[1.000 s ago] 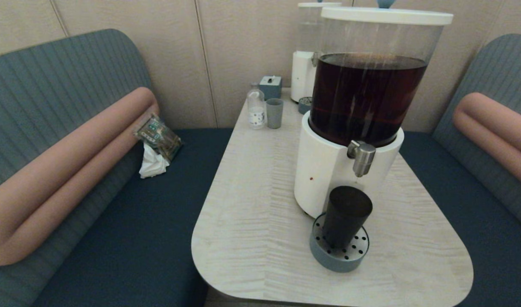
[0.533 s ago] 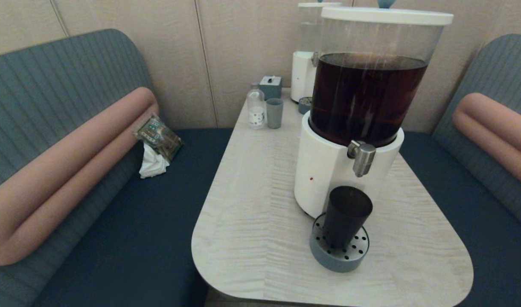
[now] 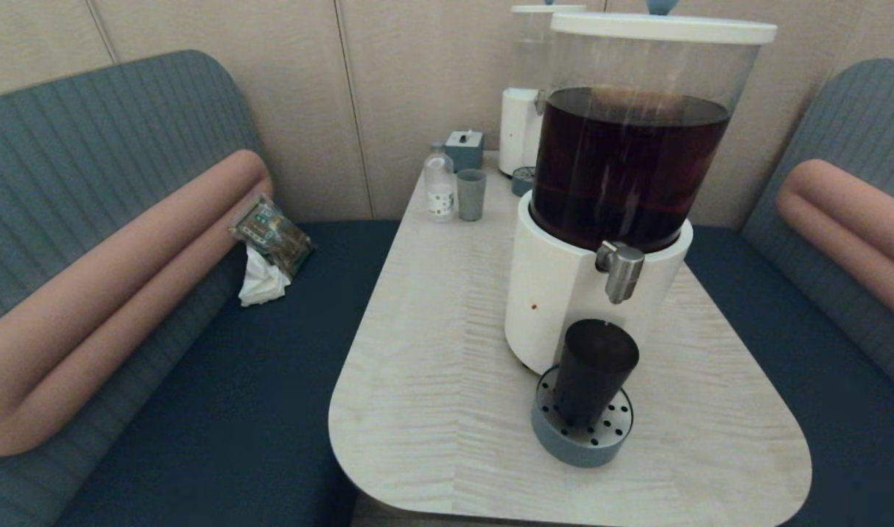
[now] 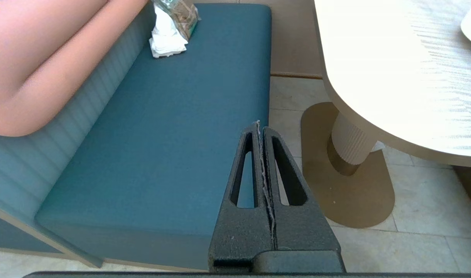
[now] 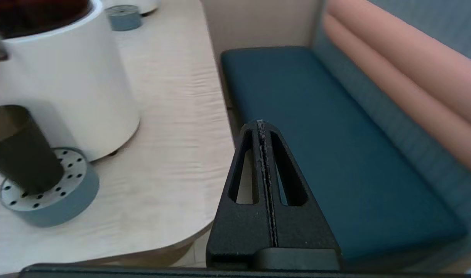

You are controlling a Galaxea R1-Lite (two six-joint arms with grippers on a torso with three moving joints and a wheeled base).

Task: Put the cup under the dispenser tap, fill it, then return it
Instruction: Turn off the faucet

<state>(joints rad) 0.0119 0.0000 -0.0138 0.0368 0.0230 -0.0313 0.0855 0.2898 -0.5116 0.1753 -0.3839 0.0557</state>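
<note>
The black cup (image 3: 591, 369) stands upright on the round grey perforated drip tray (image 3: 582, 439), right below the steel dispenser tap (image 3: 622, 271) of the big white-based dispenser (image 3: 564, 293) with dark brown liquid. The right wrist view shows the cup (image 5: 21, 154) and tray (image 5: 54, 200) too. Neither gripper shows in the head view. My left gripper (image 4: 259, 125) is shut and empty, hanging beside the table over the blue seat (image 4: 173, 123). My right gripper (image 5: 260, 124) is shut and empty, off the table's right edge over the other seat.
At the table's far end stand a small grey-green cup (image 3: 471, 195), a clear bottle (image 3: 439, 183), a small grey box (image 3: 465, 148) and a smaller white dispenser (image 3: 523, 110). A packet and tissue (image 3: 267, 249) lie on the left bench. The table's pedestal (image 4: 351, 139) is near my left gripper.
</note>
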